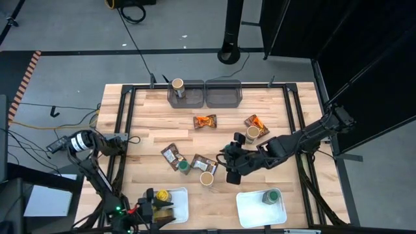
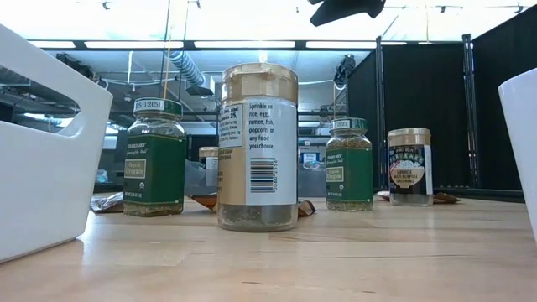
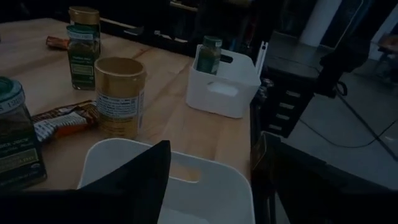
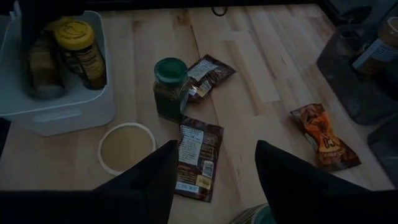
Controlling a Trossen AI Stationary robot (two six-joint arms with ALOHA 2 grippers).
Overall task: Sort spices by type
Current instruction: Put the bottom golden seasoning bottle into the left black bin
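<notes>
Spices lie mid-table. There are two orange packets [image 1: 205,121] [image 1: 255,123], two brown packets [image 1: 171,155] [image 1: 203,162], a green-lid jar [image 1: 184,166], and tan-lid jars [image 1: 207,179] [image 1: 239,138]. My right gripper [image 1: 231,162] hovers open above them. In its wrist view the fingers [image 4: 214,180] stand either side of a brown packet [image 4: 198,158], well above it, near the green-lid jar [image 4: 170,87]. Another green lid [image 4: 261,214] shows under the gripper. My left gripper [image 3: 211,180] is open over the near-left white tray [image 1: 179,207], which holds a yellow-lid jar [image 1: 161,195].
Two grey bins [image 1: 223,94] stand at the far edge, and the left one holds a tan-lid jar [image 1: 177,85]. The near-right white tray [image 1: 250,211] holds a green-lid jar [image 1: 271,196]. Bare wood lies between the packets and the bins.
</notes>
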